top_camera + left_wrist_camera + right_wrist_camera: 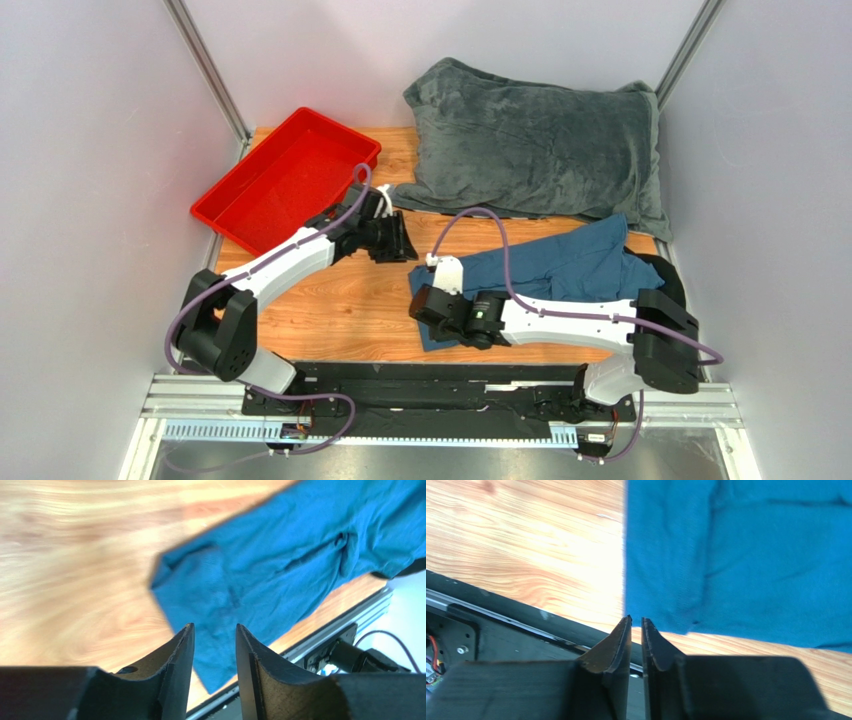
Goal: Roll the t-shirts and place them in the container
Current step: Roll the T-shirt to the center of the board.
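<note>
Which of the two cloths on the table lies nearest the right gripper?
The teal-blue t-shirt, close by the right gripper; the fuzzy grey blanket lies farther back.

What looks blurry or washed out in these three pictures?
Left wrist view: the light wooden table is smeared into streaks, and the dark teal-blue t-shirt looks soft. Right wrist view: a white glare patch bleaches the wood beside the shirt; the right gripper is almost a black silhouette. Top view: sharp, evenly lit, only faint shadows.
</note>
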